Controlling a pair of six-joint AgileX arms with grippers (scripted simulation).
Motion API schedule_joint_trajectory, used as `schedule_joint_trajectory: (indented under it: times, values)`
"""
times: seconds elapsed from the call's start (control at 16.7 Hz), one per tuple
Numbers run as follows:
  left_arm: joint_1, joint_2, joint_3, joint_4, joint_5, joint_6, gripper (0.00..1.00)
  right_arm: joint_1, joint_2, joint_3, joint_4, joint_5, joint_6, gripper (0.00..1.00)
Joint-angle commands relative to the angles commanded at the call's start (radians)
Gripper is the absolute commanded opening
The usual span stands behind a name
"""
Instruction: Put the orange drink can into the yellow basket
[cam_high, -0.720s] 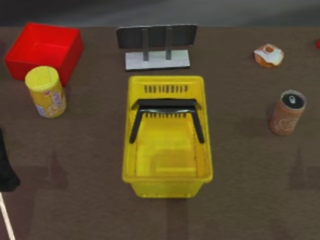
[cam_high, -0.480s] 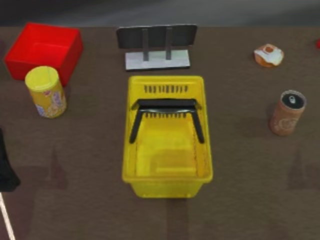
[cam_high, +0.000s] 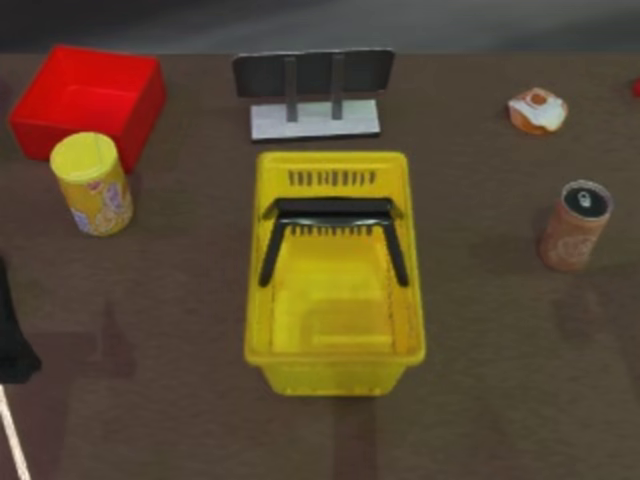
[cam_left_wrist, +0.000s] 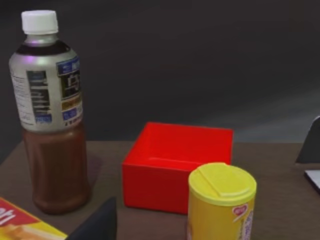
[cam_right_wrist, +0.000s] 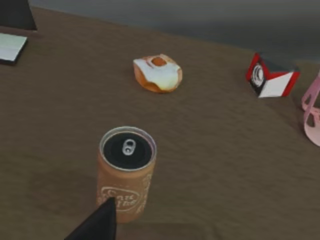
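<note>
The orange drink can (cam_high: 575, 225) stands upright on the table's right side, well apart from the yellow basket (cam_high: 262, 300) in the middle. The basket's two black handles (cam_high: 333, 212) lie folded across its far half, and nothing lies inside it. In the right wrist view the can (cam_right_wrist: 126, 172) is close, its silver top with a dark centre facing up. A dark part of my right gripper (cam_right_wrist: 97, 225) shows just in front of the can, apart from it. My right arm is outside the top view. My left arm (cam_high: 10, 335) rests at the table's left edge.
A red bin (cam_high: 88, 95) and a yellow canister (cam_high: 92, 185) stand at the back left. A grey stand (cam_high: 313, 95) is behind the basket. A bun (cam_high: 537, 110) lies beyond the can. The wrist views show a brown bottle (cam_left_wrist: 52, 115) and a red-and-white carton (cam_right_wrist: 272, 77).
The faint shadow on the table in front of the can has shifted towards it. No object has moved.
</note>
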Motion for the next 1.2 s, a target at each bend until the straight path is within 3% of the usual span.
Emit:
schedule_joint_trajectory:
  times: [0.72, 0.96, 1.2]
  values:
    - [0.000, 0.000, 0.000, 0.000, 0.000, 0.000, 1.00, 0.081, 1.276, 0.997, -0.672, 0.012, -0.330, 1.00]
    - [0.000, 0.000, 0.000, 0.000, 0.000, 0.000, 1.00, 0.099, 1.543, 1.224, -0.796, 0.013, -0.397, 1.00]
    - [0.000, 0.000, 0.000, 0.000, 0.000, 0.000, 1.00, 0.107, 1.643, 1.316, -0.840, 0.012, -0.424, 1.00]
